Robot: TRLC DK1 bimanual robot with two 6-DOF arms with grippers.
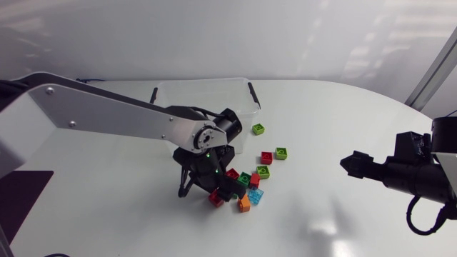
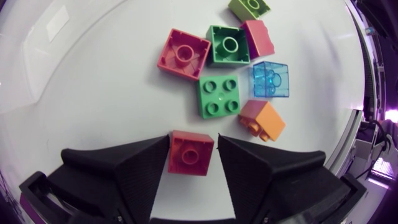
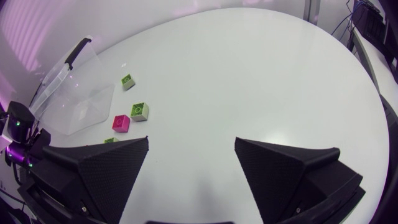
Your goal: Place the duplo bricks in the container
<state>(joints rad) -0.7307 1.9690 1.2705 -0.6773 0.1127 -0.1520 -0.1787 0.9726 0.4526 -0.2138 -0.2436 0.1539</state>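
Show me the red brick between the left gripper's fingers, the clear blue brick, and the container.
red brick (image 2: 188,152): left wrist view, on its top stud.
clear blue brick (image 2: 271,79): left wrist view, on its top face.
container (image 1: 203,93): head view, on its far wall.

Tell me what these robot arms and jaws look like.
The left arm is a broad silver-grey link with screws, ending in black joints with a green light. The right arm shows black, with a looping black cable. Jaws are matte black wedges.

Robotics lab, prob.: white table w/ left arm & right arm, plus duplo bricks.
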